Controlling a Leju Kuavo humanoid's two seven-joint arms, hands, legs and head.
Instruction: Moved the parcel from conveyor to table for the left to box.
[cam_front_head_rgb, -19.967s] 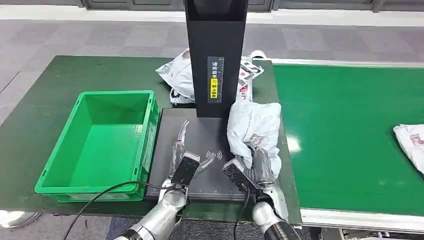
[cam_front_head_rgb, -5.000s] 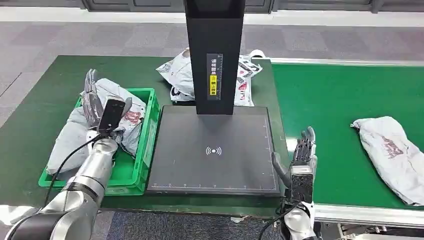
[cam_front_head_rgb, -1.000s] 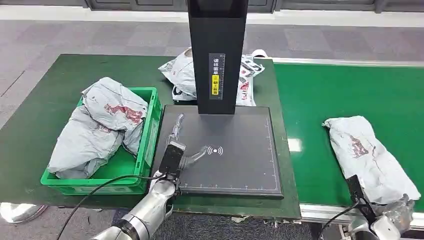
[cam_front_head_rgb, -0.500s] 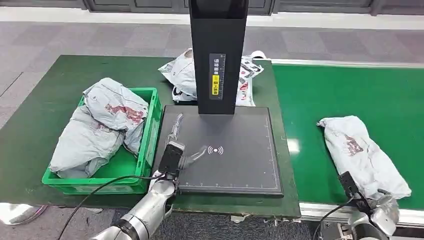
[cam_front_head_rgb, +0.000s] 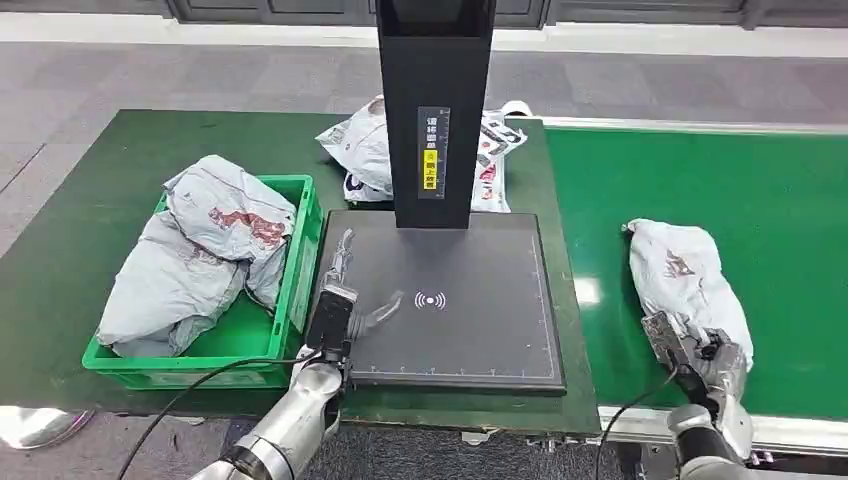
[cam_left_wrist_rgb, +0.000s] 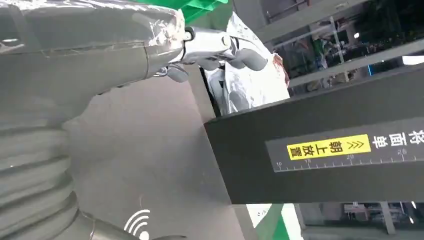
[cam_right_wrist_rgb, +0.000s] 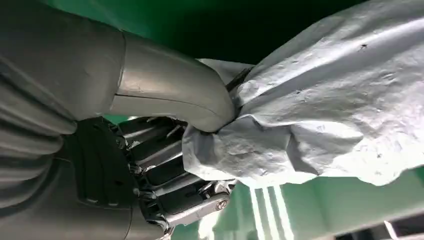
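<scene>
A grey crumpled parcel lies on the green conveyor belt at the right. My right hand grips its near end; in the right wrist view the thumb presses into the parcel with the fingers curled under it. My left hand hovers open over the left part of the black scanner plate, fingers spread. Two more grey parcels fill the green box on the left.
A black scanner column rises at the back of the plate. A white printed bag lies behind it on the green table. Beside the conveyor's near edge runs a white rail.
The parcel on the conveyor has been drawn leftward and toward me, and my right hand has risen and closed on its near end. My left hand has shifted slightly left over the plate.
</scene>
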